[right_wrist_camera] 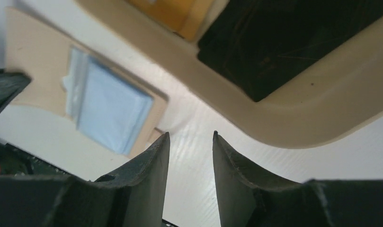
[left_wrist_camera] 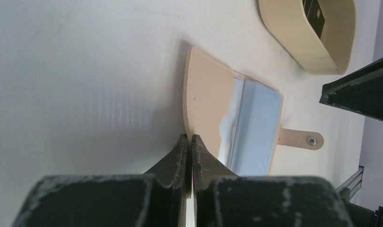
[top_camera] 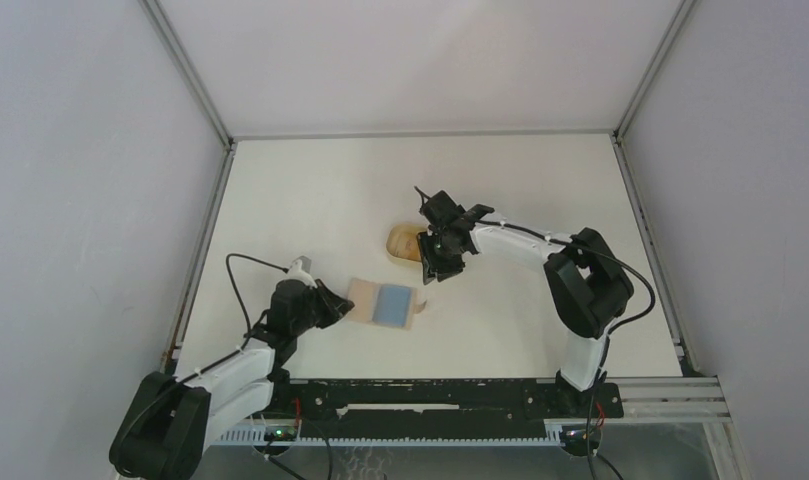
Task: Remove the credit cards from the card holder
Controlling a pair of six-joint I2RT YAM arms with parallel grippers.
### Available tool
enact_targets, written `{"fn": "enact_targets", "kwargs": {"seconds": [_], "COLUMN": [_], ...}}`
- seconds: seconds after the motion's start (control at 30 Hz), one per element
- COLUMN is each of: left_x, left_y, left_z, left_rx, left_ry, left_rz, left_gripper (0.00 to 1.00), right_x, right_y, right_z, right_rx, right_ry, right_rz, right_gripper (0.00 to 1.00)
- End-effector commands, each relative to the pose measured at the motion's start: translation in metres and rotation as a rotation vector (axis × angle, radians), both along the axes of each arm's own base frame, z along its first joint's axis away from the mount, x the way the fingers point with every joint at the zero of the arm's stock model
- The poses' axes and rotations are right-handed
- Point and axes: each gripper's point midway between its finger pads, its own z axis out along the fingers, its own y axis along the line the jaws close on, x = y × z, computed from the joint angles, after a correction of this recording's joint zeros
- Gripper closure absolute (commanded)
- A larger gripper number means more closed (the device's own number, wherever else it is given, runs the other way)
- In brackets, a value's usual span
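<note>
Tan leather, by the look of it, makes up the flat rectangular card holder [top_camera: 363,297], which lies open on the white table [top_camera: 310,190], near the front edge and left of centre. A block of light blue plastic card [left_wrist_camera: 255,123] sleeves is seen inside it, and the small snap strap [left_wrist_camera: 300,139] is folded out flat to one side. The left edge of the card holder is pinched by the left gripper [left_wrist_camera: 190,138], whose fingers are pressed together on the leather.

Just beyond the card holder a shallow tan oval tray [right_wrist_camera: 274,123] is set. A flat black card [right_wrist_camera: 293,42] is seen lying inside it, beside an orange-yellow item [right_wrist_camera: 170,12] that cannot be identified. The right gripper [right_wrist_camera: 190,135] is poised over the bare table just off the near rim of the tray, with its fingers apart and nothing between them.

One card is therefore judged to be out and put away, so part of the task is taken as done. Any card left in the sleeves has to be drawn out while the card holder is held down, and presumably laid in the tray with the black card. Whether further cards lie in the light blue sleeves cannot be told.
</note>
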Motion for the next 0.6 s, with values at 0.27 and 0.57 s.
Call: {"fn": "enact_targets", "kwargs": {"seconds": [0.27,0.57], "left_x": [0.005,0.009], "left_y": [0.009,0.005], "left_z": [0.002,0.004], "left_rx": [0.065,0.07], "left_ry": [-0.007,-0.002], "left_rz": [0.027,0.017], "left_gripper": [0.75,0.45], "right_x": [0.038,0.069], "right_y": [-0.004,-0.004], "right_z": [-0.009,-0.012], "right_rx": [-0.114,-0.092], "right_ry": [-0.022,-0.033], "right_rz": [-0.136,-0.176], "right_gripper": [0.54,0.54]}}
